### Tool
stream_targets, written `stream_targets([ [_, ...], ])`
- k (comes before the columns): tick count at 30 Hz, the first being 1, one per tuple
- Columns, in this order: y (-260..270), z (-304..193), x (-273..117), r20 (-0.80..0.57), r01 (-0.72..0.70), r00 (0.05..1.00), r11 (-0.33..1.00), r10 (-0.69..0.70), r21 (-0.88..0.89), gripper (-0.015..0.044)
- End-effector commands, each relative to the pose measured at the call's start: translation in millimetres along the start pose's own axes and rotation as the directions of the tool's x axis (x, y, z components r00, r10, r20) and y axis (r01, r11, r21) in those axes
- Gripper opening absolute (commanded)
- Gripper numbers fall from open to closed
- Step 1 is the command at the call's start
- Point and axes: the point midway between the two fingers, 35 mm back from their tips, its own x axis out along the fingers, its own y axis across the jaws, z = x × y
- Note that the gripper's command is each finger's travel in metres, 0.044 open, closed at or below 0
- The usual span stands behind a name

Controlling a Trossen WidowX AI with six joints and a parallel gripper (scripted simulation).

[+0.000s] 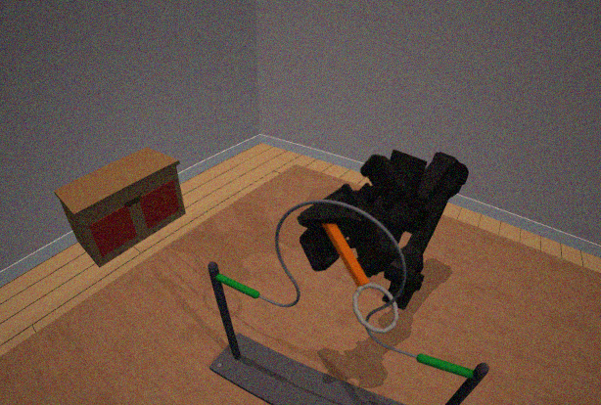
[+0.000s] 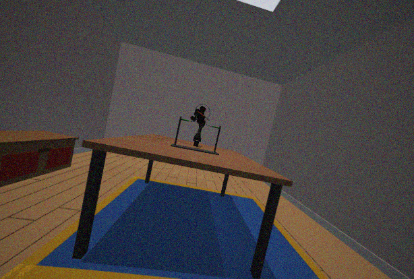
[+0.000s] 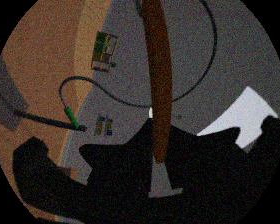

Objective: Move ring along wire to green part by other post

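Note:
The orange handle [image 1: 346,254] [image 3: 160,75] slants down to the pale ring [image 1: 381,331]. My gripper [image 1: 328,224] [image 3: 152,120] is shut on the handle's upper end, behind the wire's tall loop in the top view. The grey wire [image 1: 314,202] [image 3: 215,42] passes through the ring at its right-hand bend, between the loop and the right green part [image 1: 444,366] [image 2: 216,127]. Whether ring and wire touch cannot be told. The left green part [image 1: 237,286] [image 2: 185,120] is by the left post [image 1: 225,313]. The ring is hidden in the wrist view.
The right post [image 1: 468,383] [image 2: 217,139] and left post rise from a grey base plate [image 1: 280,377] on the brown table [image 1: 172,318] [image 2: 186,163]. The arm stands behind the wire. A cabinet [image 1: 118,181] [image 2: 24,136] is at the left, away from the table.

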Motion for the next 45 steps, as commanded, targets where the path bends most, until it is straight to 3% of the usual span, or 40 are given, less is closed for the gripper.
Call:
stream_targets([
  [1, 14, 2, -1, 0.002, -0.035, 0.999, 0.998, 0.035, 0.044, -0.015],
  [22, 75, 15, -18, 0.005, -0.237, 0.967, 0.897, 0.253, 0.374, -0.015],
  [45, 135, 64, -58, 0.135, -0.427, 0.849, 0.513, 0.511, 0.745, -0.015],
])
